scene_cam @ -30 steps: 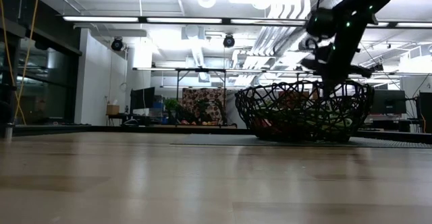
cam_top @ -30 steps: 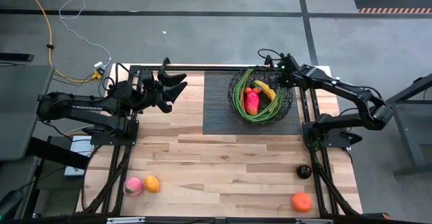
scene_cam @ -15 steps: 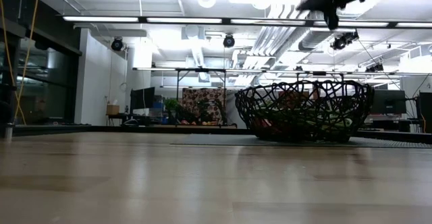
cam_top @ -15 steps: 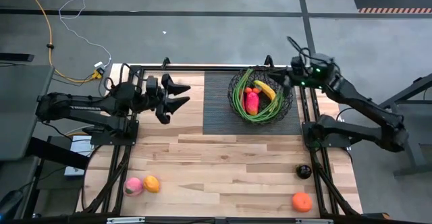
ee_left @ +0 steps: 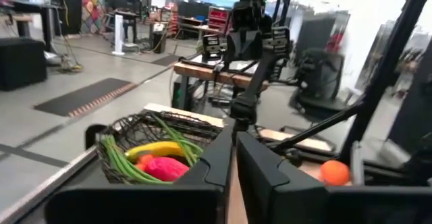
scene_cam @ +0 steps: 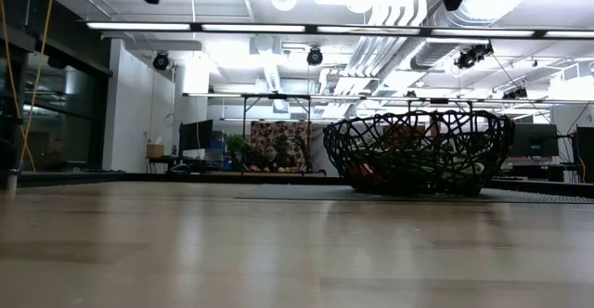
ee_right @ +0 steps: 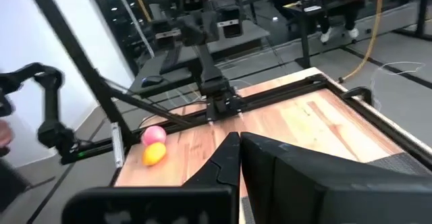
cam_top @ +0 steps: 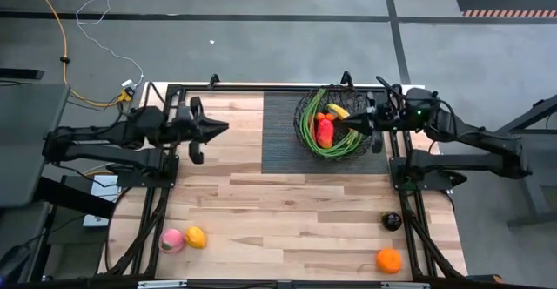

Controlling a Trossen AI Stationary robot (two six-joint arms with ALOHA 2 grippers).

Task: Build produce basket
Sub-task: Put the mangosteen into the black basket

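The black wire basket (cam_top: 339, 122) stands on a dark ribbed mat (cam_top: 280, 141) at the table's far side. It holds long green stalks (cam_top: 306, 124), a red-pink mango (cam_top: 325, 132) and a yellow banana (cam_top: 341, 111). A pink peach (cam_top: 171, 240) and a yellow-orange fruit (cam_top: 197, 237) lie near the front left. A dark plum (cam_top: 392, 221) and an orange (cam_top: 389, 260) lie near the front right. My left gripper (cam_top: 224, 125) is shut, level and high, left of the mat. My right gripper (cam_top: 359, 124) is shut, level, above the basket's right rim.
Black frame rails (cam_top: 165, 193) run along the table's left, right and far sides. The light wooden tabletop (cam_top: 287, 211) spreads between the mat and the front fruits. In the low view the basket (scene_cam: 418, 152) shows clearly.
My left gripper has shut, levelled out and drawn back a little toward the table's left edge. My right gripper has risen from the basket's far right rim, turned level and swung toward the near side, now above the basket's right rim. The produce has stayed put.
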